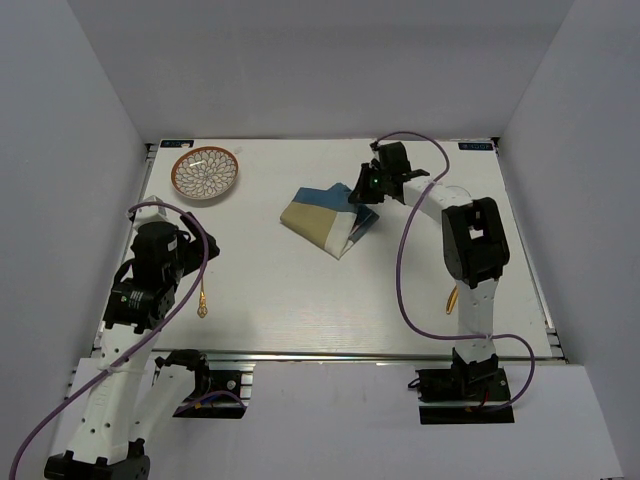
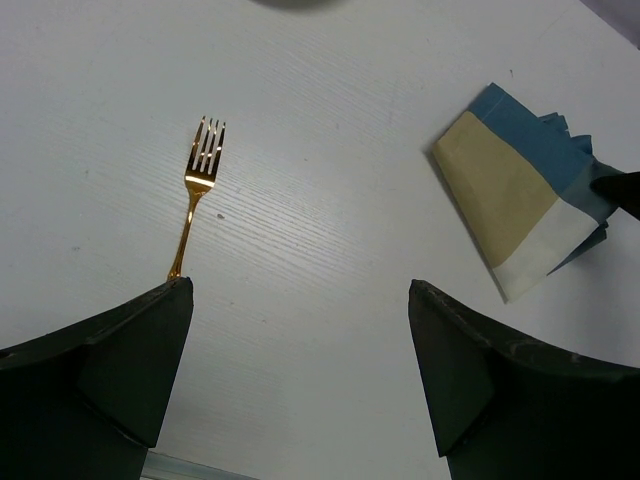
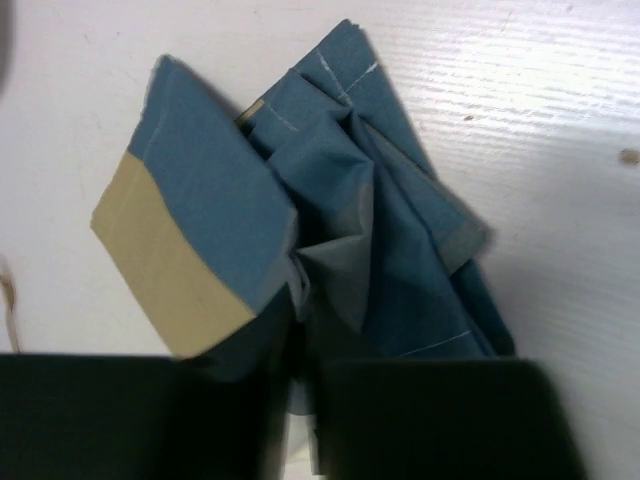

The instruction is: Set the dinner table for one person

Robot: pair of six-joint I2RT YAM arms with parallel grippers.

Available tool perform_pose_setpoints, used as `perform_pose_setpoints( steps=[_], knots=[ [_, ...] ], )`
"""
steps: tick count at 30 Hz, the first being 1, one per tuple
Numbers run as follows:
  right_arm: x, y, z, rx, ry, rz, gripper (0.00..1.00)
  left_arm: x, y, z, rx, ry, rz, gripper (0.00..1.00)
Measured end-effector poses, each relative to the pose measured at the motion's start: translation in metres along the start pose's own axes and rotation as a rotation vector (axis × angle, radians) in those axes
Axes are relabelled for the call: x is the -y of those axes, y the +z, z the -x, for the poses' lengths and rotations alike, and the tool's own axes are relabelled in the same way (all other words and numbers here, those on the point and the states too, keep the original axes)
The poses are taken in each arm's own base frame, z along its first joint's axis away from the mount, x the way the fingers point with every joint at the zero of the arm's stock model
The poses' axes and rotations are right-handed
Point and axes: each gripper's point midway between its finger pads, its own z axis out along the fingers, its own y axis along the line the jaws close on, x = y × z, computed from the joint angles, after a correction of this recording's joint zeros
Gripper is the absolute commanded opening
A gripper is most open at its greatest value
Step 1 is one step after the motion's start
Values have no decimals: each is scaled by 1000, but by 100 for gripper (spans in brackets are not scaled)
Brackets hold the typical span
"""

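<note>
From above, the dinner table [image 1: 300,290] is the big white top that fills the middle of the view, and everything lies on it. A patterned plate [image 1: 205,172] sits at the far left corner. The folded blue-and-tan placemat [image 1: 322,218] lies in the far middle, turned slantwise to the table edges. The right gripper [image 1: 363,188] is down on its far right corner, so the cloth spreads from it toward the left and the near side. A gold fork [image 1: 203,300] lies just beside the left arm [image 1: 150,275], with its length running near to far. Some small gold thing [image 1: 452,298] shows beside the right arm; I cannot tell what it is.

In the left wrist view, the left gripper [image 2: 300,370] is spread wide over bare table and holds nothing. The fork is ahead on its left, and the placemat is well apart on its right.

In the right wrist view, the two fingers [image 3: 420,420] stand close together with a bunched blue fold between them, so they seem to pinch the placemat.

I judge that the right arm is the one to spread the cloth. It is much nearer, and the pull should go away from the folded mass.
</note>
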Motion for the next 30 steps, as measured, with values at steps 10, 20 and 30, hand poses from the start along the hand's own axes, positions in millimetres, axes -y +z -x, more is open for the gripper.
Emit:
perform_pose_setpoints(
  steps=[10, 20, 30],
  knots=[
    [-68, -29, -8, 8, -111, 269, 0, 0, 0, 0, 1, 0, 0, 98],
    [-253, -99, -111, -51, -550, 678, 28, -3, -7, 7, 43, -24, 6, 98],
    [-182, -119, -321, -419, -541, 618, 89, -11, -17, 11, 83, -55, 25, 98]
  ],
)
